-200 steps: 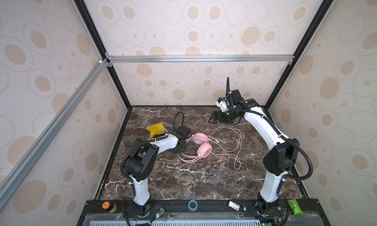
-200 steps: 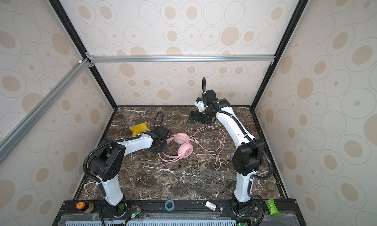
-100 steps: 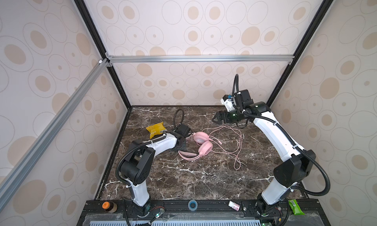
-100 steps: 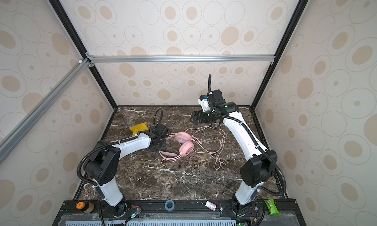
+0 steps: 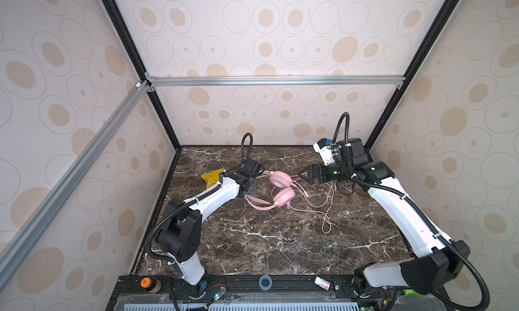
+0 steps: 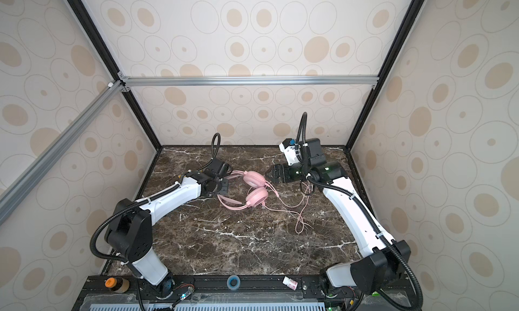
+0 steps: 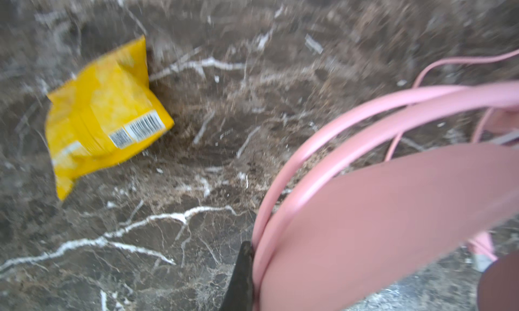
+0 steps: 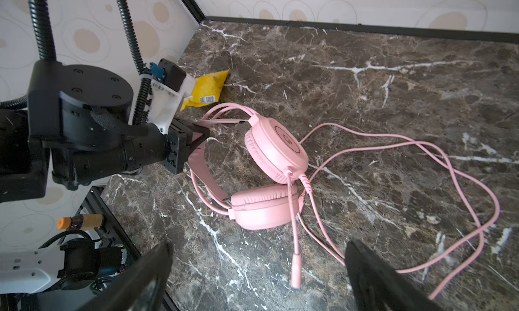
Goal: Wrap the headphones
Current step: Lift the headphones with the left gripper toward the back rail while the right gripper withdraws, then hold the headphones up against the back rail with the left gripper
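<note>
- Your left gripper [image 8: 196,136] has its jaws clamped tight on the headband of the pale pink over-ear headphones with round padded earcups [image 8: 275,152]. The grip sits at the bend of the band, well away from the cups.
- The headphones [image 5: 280,180] are being lifted by the band from the dark brown, white-veined marble tabletop [image 5: 266,239]. In both top views they are toward the far middle, between your two grippers.
- The two earcups touch. The farther one is tipped up on its edge and leans against the nearer one.
- Your right gripper [image 5: 302,174] has its jaws spread wide and holds nothing. It points at the farther earcup from just beside it, on the cable side.
- From the right wrist camera, the two dark fingers [image 8: 151,278] frame the headphones with a broad gap between them.
- The long thin pink cable [image 8: 449,166] runs out from the earcups in loose, crossing loops over the marble. It spreads toward your right arm's side of the table and is not wound around anything.
- A crinkled yellow snack bag with a barcode label [image 7: 104,118] lies flat on the marble toward the left wall. It is just behind your left gripper [image 5: 252,187] and clear of the headband.
- The left wrist picture is blurred. It shows the band's pink strap and twin wires [image 7: 379,211] arching up beside one dark finger [image 7: 241,278].
</note>
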Motion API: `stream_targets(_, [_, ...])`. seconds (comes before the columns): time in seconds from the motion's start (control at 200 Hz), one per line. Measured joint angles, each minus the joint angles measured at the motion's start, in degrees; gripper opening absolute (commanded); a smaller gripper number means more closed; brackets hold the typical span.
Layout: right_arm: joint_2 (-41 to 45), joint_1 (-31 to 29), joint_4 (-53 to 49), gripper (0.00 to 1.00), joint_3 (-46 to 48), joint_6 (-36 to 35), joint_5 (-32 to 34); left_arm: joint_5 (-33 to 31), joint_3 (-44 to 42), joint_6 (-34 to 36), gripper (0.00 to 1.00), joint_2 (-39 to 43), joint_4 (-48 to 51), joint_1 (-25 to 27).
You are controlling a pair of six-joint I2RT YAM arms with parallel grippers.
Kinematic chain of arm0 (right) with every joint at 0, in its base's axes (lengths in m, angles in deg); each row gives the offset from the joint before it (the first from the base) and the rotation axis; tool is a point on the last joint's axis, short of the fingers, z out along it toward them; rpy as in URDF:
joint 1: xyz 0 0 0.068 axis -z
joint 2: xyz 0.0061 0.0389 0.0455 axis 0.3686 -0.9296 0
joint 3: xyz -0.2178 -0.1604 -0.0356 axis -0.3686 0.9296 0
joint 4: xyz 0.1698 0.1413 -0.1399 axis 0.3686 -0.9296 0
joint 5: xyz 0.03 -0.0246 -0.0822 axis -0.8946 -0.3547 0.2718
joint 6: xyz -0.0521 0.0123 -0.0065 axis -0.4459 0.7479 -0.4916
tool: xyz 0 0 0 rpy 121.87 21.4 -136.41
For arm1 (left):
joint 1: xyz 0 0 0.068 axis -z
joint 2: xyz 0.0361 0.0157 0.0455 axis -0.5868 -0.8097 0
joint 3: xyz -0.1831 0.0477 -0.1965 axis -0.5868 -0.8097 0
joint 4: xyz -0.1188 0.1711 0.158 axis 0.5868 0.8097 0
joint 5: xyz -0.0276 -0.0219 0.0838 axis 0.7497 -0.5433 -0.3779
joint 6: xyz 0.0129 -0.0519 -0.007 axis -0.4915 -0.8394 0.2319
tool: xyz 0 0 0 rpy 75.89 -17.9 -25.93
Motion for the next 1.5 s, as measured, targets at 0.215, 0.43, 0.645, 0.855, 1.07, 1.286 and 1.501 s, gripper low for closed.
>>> stream_targets(0.215, [1.8, 3.7, 7.0, 1.0, 3.8, 3.6, -4.9, 2.1, 0.8, 5.0, 0.0, 6.5, -0.3, -3.3])
stream_targets(0.43, [2.4, 9.1, 11.4, 1.0, 6.4, 7.1, -9.2, 7.2, 0.7, 9.2, 0.0, 11.6, -2.6, -9.2])
stream_targets(0.645, [3.2, 10.2, 14.9, 1.0, 12.2, 10.5, -12.1, 13.6, 1.2, 10.8, 0.0, 12.8, -4.3, -12.1])
stream_targets(0.855, [2.4, 10.2, 15.2, 1.0, 14.1, 8.1, -15.0, 19.3, 4.0, 10.4, 0.0, 12.7, -4.2, -15.1])
stream_targets(1.07, [2.1, 10.2, 14.7, 0.99, 15.7, -0.9, -15.7, 27.2, 8.8, 7.9, 0.0, 12.2, -3.6, -20.6])
stream_targets(1.286, [1.5, 9.9, 17.8, 1.0, 15.6, -7.7, -15.2, 30.9, 19.9, 6.3, 0.0, 7.9, 0.1, -21.9])
stream_targets(1.501, [-4.4, 7.0, 19.6, 1.0, 10.8, -11.5, -14.3, 33.3, 25.1, 1.8, 0.0, 5.9, 3.4, -22.1])
